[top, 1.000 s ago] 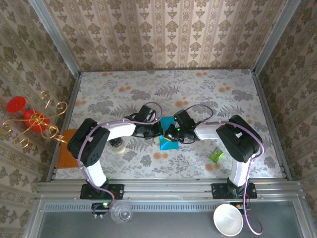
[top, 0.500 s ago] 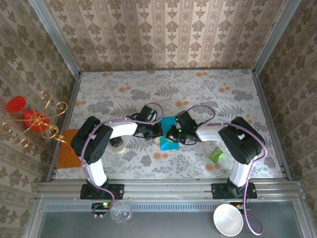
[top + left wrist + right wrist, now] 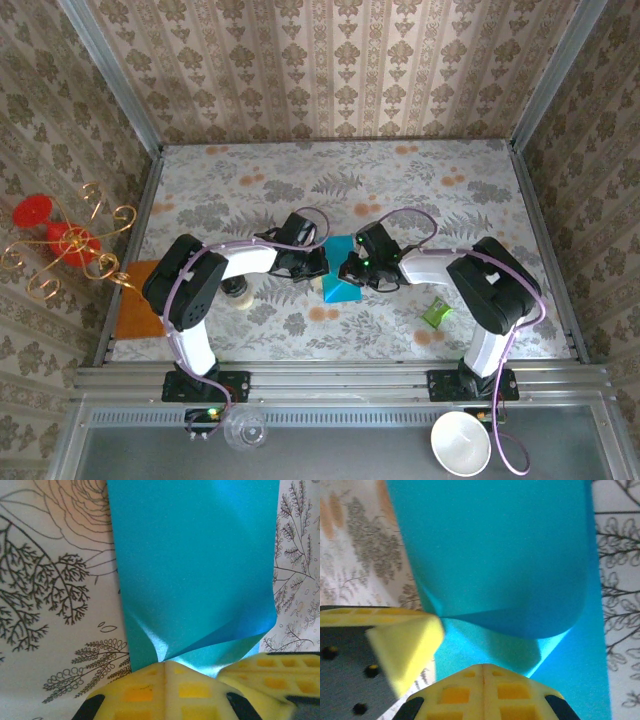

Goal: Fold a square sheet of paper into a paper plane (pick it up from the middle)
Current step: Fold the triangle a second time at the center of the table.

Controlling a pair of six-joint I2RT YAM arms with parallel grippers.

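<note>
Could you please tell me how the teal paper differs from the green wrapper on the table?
The paper is teal, larger and smoothly curled; the wrapper is green, small and looks crumpled. The paper is pinched by the left gripper and right gripper; the wrapper lies free, untouched. Both are on the floral table.

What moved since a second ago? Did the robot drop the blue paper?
The right arm swung its elbow slightly rightward, and the right end effector edged that way too. Nothing was let go: it and the left end effector stay shut on the square sheet of paper. The green wrapper and orange mat stayed put.
</note>
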